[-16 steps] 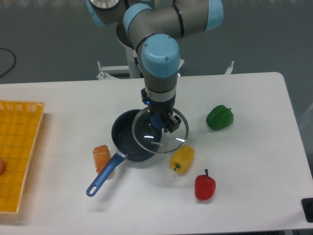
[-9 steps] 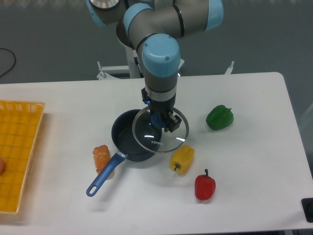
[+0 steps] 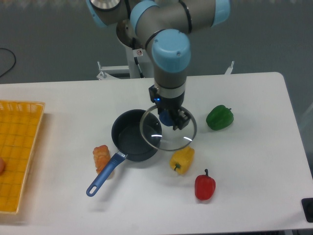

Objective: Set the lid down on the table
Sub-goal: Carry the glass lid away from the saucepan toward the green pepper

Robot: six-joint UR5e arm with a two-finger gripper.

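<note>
- White tabletop [image 3: 254, 161] lay beneath, peppers scattered around.
- My jaws [image 3: 169, 119] pinched the lid [image 3: 168, 130] by its knob, above the saucepan [image 3: 133, 136] rim.
- I judged bare tabletop best, moving level.

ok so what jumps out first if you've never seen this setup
The big grey and blue arm dominates the middle, its gripper clamped on the blue knob of a clear glass lid held partly over the dark blue saucepan. Next come the bright peppers on the white table: green at right, yellow and red in front.
</note>
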